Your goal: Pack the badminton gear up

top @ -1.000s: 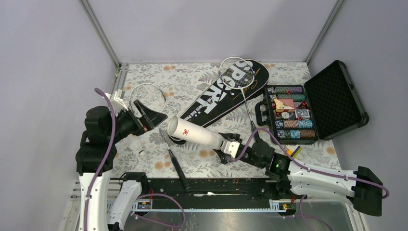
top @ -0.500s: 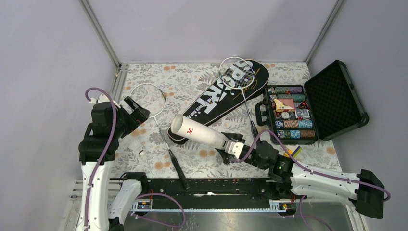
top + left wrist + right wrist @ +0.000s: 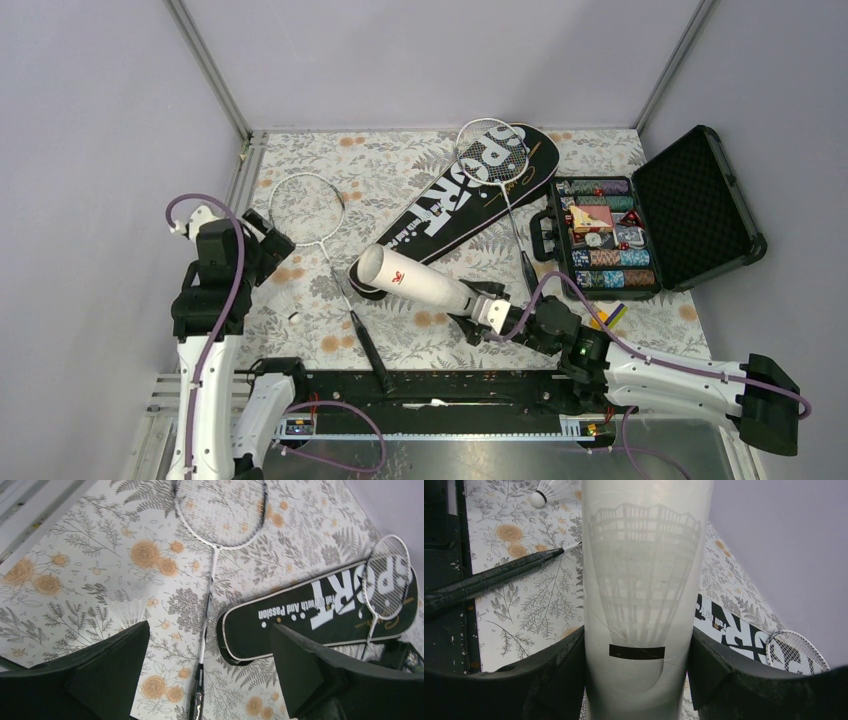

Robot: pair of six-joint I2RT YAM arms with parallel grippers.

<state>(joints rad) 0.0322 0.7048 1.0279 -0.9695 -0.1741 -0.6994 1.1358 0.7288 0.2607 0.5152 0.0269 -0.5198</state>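
My right gripper (image 3: 480, 310) (image 3: 638, 635) is shut on the closed end of the white cardboard tube (image 3: 415, 280) (image 3: 646, 580), which slants up to the left with its open mouth toward the left arm. My left gripper (image 3: 270, 243) (image 3: 209, 630) hangs open and empty at the left, above the mat. One racket (image 3: 312, 215) (image 3: 212, 565) lies below it, its black handle (image 3: 368, 350) toward the front. A white shuttlecock (image 3: 127, 611) (image 3: 548, 489) lies on the mat beside that racket. The second racket (image 3: 492, 158) rests on the black SPORT bag (image 3: 455, 205) (image 3: 310, 617).
An open black hard case (image 3: 650, 230) with coloured poker chips stands at the right. A flowered mat (image 3: 400, 170) covers the table. Metal frame posts stand at the back corners, and a black rail (image 3: 450, 385) runs along the front edge.
My left arm has drawn back to the left, away from the tube's mouth, with its gripper open. The right arm has kept the tube almost still.
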